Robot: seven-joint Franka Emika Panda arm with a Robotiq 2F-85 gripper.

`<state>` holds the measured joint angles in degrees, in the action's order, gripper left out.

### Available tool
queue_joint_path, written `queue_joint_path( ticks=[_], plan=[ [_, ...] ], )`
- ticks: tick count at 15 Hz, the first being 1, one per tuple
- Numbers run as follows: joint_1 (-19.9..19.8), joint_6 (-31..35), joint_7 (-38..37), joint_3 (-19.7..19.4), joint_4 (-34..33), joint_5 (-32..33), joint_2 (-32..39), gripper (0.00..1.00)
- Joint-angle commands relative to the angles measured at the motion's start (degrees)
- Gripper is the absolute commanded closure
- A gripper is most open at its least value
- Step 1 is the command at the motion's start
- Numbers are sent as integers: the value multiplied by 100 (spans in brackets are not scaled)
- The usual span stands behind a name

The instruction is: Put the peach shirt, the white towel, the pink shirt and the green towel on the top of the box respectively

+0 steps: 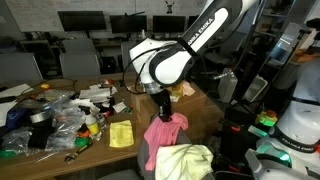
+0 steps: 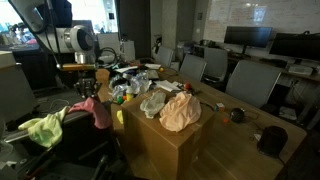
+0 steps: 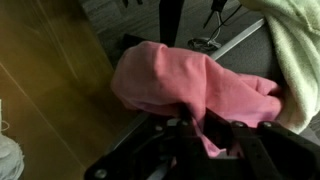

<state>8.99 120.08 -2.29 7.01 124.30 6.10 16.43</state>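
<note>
In an exterior view the green towel (image 2: 40,128) lies at 8 o'clock of the gripper (image 2: 88,92), which is clamped on the pink shirt (image 2: 96,112) hanging at its 6 o'clock. This view shows the box (image 2: 150,145) top, bearing the white towel (image 2: 155,101) and, at 3 o'clock, the peach shirt (image 2: 181,111).

Exterior views share box (image 2: 150,145), wrist close-up downward

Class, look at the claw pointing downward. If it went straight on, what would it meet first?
First the pink shirt, which the claw grips and which hangs directly beneath it. What lies under the cloth is hidden. The green towel seems to sit just beside that line, though depth is unclear.
</note>
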Motion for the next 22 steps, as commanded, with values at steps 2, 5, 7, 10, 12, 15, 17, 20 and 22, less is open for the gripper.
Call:
queue_joint_path(
  ticks=[2, 5, 7, 10, 12, 15, 17, 20, 22],
  plan=[
    [19, 187, -274, -35, 131, 85, -744, 96],
    [-39, 144, -420, -82, -10, 67, -1011, 96],
    [-105, 85, -504, -133, -148, 13, -1127, 96],
    [-217, -19, -586, -222, -409, -42, -1201, 96],
    [-312, -63, -595, -295, -647, -48, -1173, 96],
    [-485, -184, -610, -439, -1038, -154, -1105, 96],
    [-638, -328, -578, -568, -1311, -295, -1045, 96],
    [-908, -489, -563, -803, -1643, -529, -978, 96],
    [-1110, -599, -509, -969, -1829, -754, -924, 96]
  ],
)
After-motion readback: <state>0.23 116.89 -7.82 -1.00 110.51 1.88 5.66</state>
